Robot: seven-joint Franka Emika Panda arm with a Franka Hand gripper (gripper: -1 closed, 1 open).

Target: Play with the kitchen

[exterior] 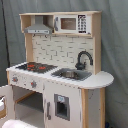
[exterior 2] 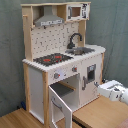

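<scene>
The kitchen (exterior: 60,55) (exterior 2: 60,55) is a tall toy of white and pale wood, standing upright in both exterior views. It has a black stovetop (exterior 2: 52,59) with red rings, a grey sink (exterior 2: 81,51), a black faucet (exterior 2: 74,39), a hood (exterior 2: 49,20) and a small microwave (exterior 2: 75,11). Its oven door (exterior 2: 59,102) hangs swung open below the stovetop. My gripper (exterior 2: 104,90) is a white body at the second exterior view's right, level with the lower cabinet and a little apart from it. It does not show in the first exterior view.
A wooden table top (exterior 2: 100,116) lies under the arm, in front of the kitchen. A grey curtain (exterior 2: 12,50) hangs behind it. The right cabinet door (exterior: 62,106) with its dark panel is closed. The counter ends in a rounded shelf (exterior: 102,79).
</scene>
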